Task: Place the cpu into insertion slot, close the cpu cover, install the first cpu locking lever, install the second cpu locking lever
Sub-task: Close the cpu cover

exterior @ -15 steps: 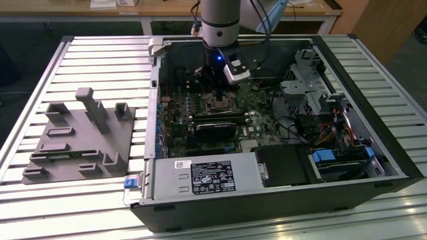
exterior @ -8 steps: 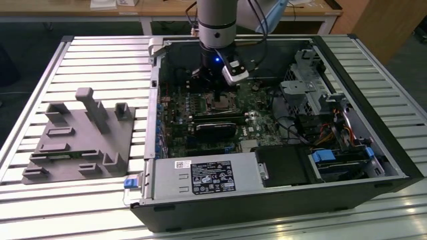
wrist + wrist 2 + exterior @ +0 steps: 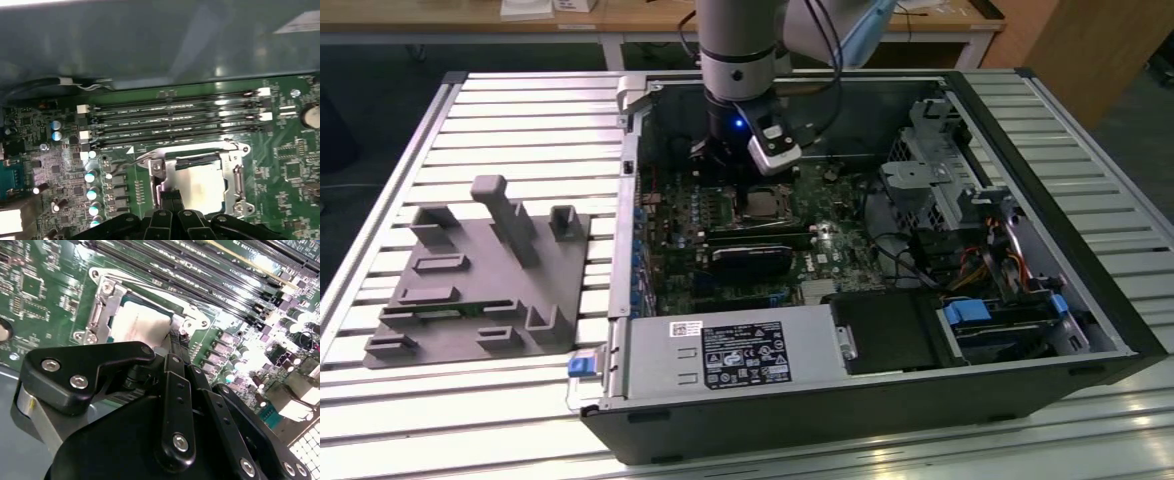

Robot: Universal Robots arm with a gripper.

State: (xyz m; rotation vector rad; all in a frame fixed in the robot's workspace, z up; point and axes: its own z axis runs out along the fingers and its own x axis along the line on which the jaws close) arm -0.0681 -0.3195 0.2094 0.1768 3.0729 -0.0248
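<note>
Gripper (image 3: 170,196) down at the edge of the socket (image 3: 154,167), chip already seated.
In both wrist views the pale square chip (image 3: 200,186) lies in the socket on the green board (image 3: 280,165), ringed by the silvery cover (image 3: 236,175); whether the cover sits fully flat I cannot tell. The jaws are drawn narrow, nearly together, tips just beside the chip's edge, nothing seen between them. In the exterior view the arm (image 3: 736,40) reaches into the open computer case (image 3: 854,420) on the slatted bench (image 3: 520,120), with a grey fixture (image 3: 480,270) beside the case.
</note>
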